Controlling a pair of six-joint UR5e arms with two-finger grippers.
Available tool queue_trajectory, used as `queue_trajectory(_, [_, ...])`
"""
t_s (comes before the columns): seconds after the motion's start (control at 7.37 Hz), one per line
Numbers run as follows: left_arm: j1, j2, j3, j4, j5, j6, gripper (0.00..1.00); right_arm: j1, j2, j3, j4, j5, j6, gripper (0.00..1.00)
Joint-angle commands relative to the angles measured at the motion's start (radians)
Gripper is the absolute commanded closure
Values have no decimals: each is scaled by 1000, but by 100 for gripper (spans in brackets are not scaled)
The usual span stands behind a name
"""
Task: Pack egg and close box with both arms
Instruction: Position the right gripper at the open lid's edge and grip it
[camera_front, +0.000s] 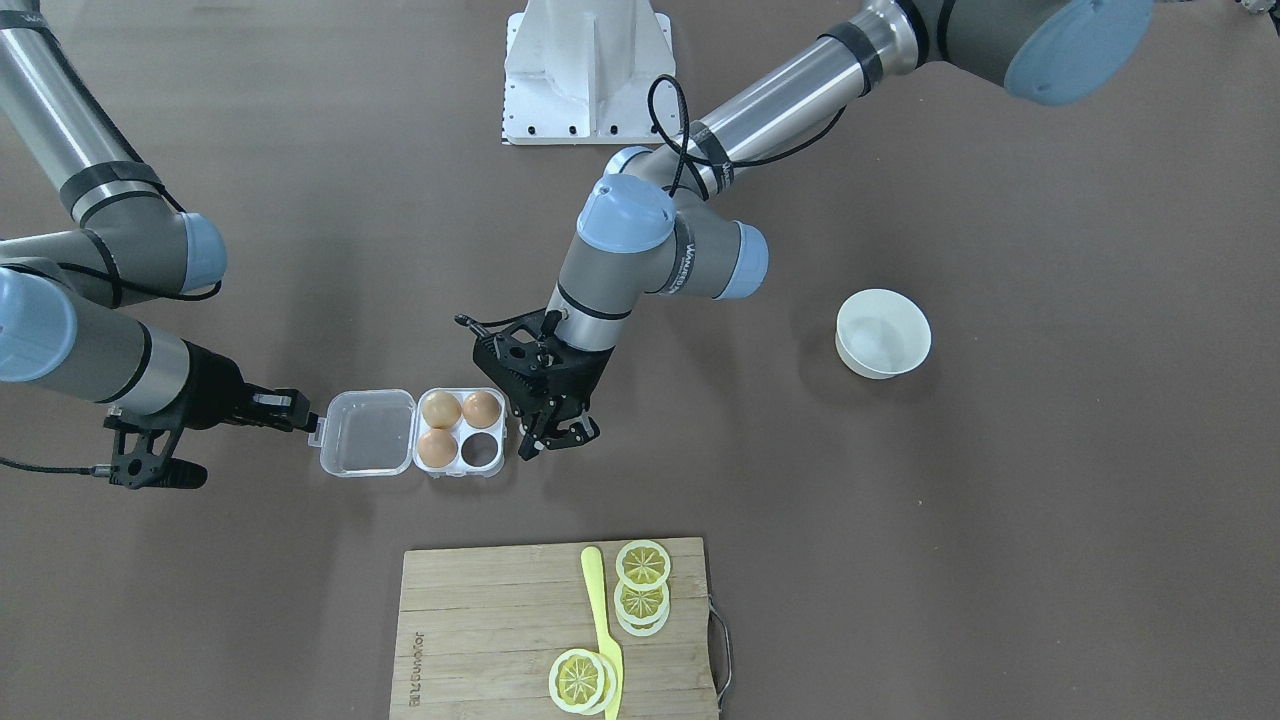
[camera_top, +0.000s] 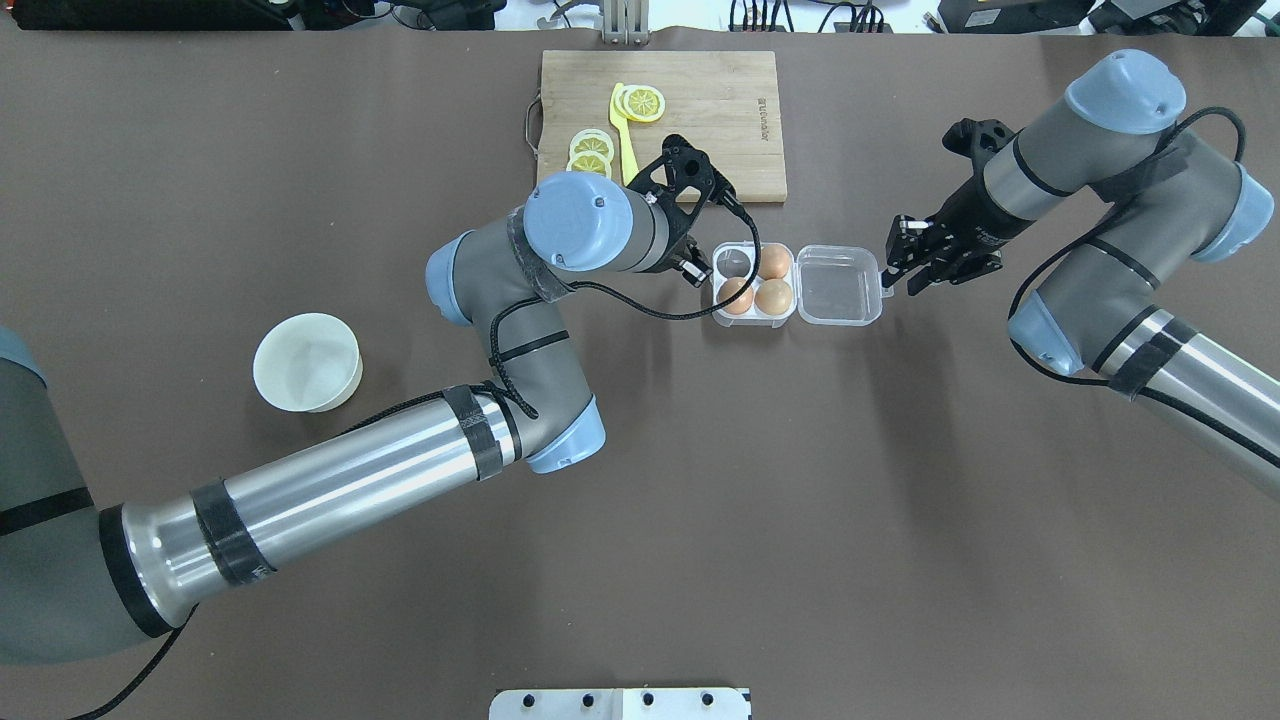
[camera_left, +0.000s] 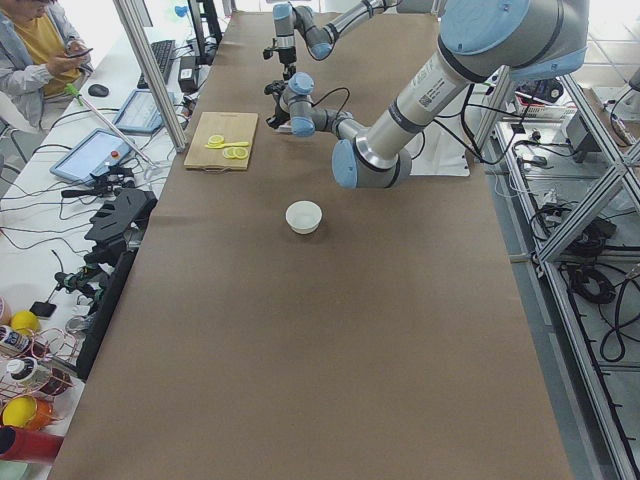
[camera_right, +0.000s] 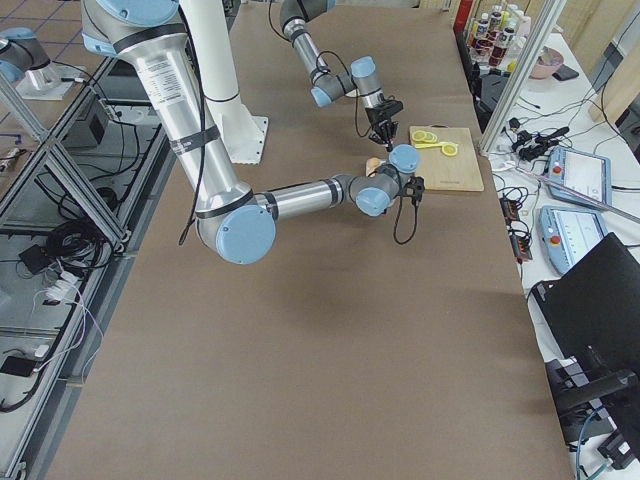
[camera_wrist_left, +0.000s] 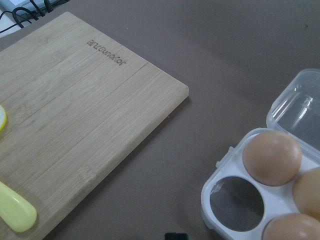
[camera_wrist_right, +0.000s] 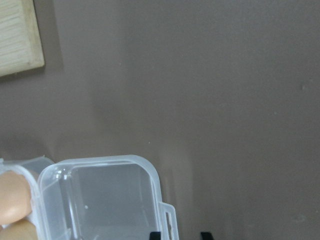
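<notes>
Egg (camera_front: 481, 409), orange-brown, sits in the box (camera_front: 460, 430), in the cell nearest the robot on the left arm's side; a second egg (camera_front: 437, 447) of like colour and a paler egg (camera_front: 441, 409) fill the two cells along the hinge; the fourth cell (camera_front: 481, 450) is bare. The box stands on the worktop (camera_front: 900, 550) with its lid (camera_front: 367, 432) lying flat open toward the right arm, the tab (camera_front: 316, 437) on the lid's outer edge; the left gripper (camera_front: 558, 440) points down just beside the box, on the side away from the lid, fingers closed and holding nothing; the right gripper (camera_top: 897, 278) lies low at the lid's outer edge, its fingers (camera_wrist_right: 155, 236) a little apart, the tab just by one tip, nothing gripped. A white bowl (camera_front: 850, 355) stands well apart on the left arm's side; a board (camera_front: 480, 620) across from the robot carries lemon slices (camera_front: 642, 563) and a yellow knife (camera_front: 600, 620).
</notes>
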Motion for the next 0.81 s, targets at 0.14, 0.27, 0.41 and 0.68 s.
queue_trajectory(0.14, [0,0,0,0,1,-1,100,2,-12,-6,6,5,-175,76])
queue_trajectory(0.27, [0,0,0,0,1,-1,100,-3,-21,-3,6,1,-284,76])
queue_trajectory(0.41, [0,0,0,0,2,-1,100,-5,-41,0,6,-1,-408,77])
queue_trajectory(0.68, [0,0,0,0,2,-1,100,-6,-40,2,6,-4,-493,100])
